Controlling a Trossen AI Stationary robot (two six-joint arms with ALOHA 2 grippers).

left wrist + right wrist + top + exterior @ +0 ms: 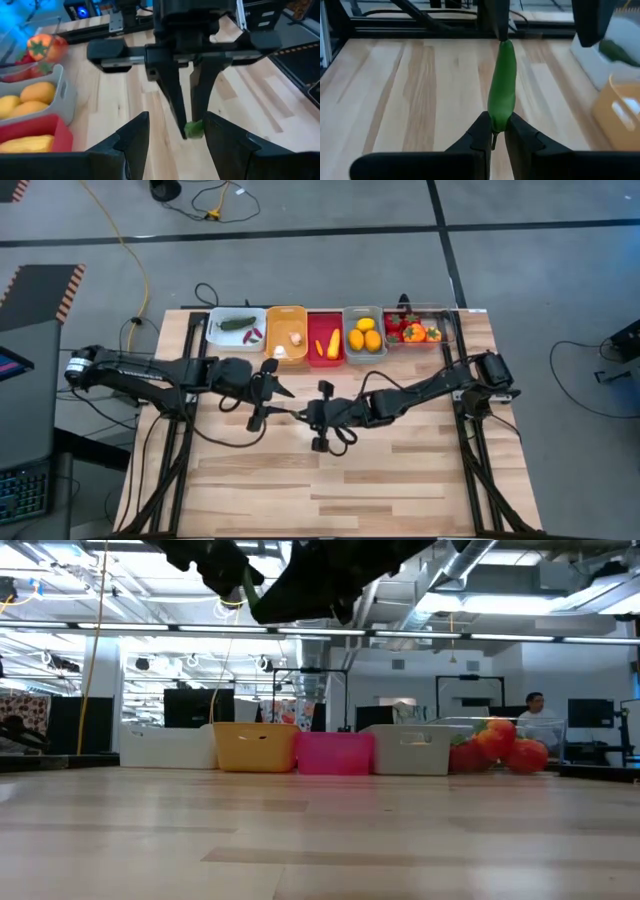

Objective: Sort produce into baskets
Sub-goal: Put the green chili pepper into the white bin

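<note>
Chilli (502, 82), green, pinched at its stem end between my right gripper (494, 131) fingers, held mid-air over the table (400, 470) (a handover, I judge) toward my left gripper (176, 131), fingers spread, for the white bin (236, 330).

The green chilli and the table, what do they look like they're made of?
The green chilli, held in the right pincer, looks like smooth moulded plastic: even colour, soft sheen, though rubber is possible. The table looks like pale wooden planks with visible grain and a light gloss.
</note>
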